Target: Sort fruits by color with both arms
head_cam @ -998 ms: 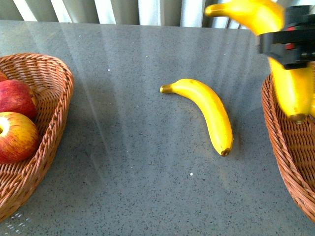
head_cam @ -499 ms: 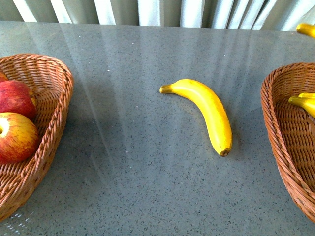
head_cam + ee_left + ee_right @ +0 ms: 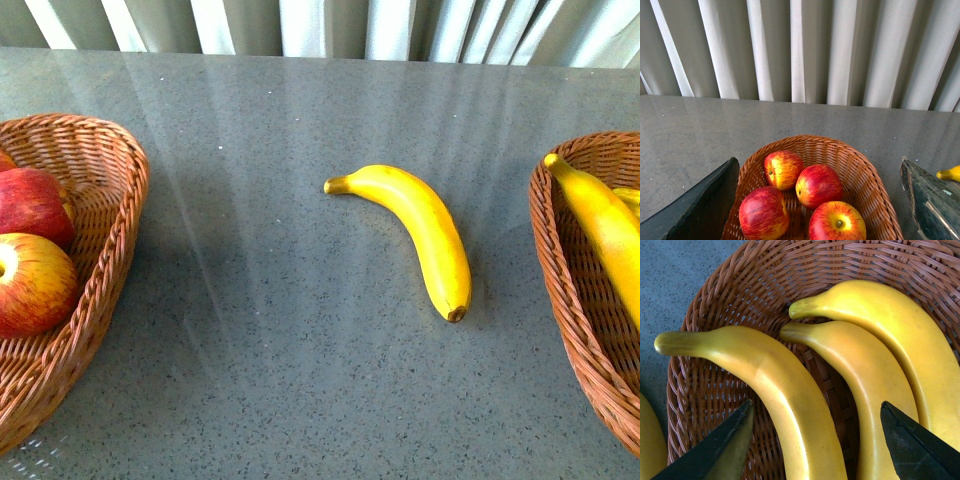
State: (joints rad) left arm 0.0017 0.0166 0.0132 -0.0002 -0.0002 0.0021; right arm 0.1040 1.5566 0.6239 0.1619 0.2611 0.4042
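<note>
One banana (image 3: 420, 235) on grey table (image 3: 280, 350), pale curtain (image 3: 300, 25) behind, left hand (image 3: 819, 165) wide, right hand (image 3: 816, 404) wide

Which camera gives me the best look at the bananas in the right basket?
The right wrist view: all three bananas lie side by side in the basket. Front view crops them at its edge; left wrist view shows none.

In the front view the left basket (image 3: 115, 250) and its apples (image 3: 35, 285) run off the picture's edge; the right basket (image 3: 568, 300) (and the bananas (image 3: 600, 220) inside it) does likewise.
</note>
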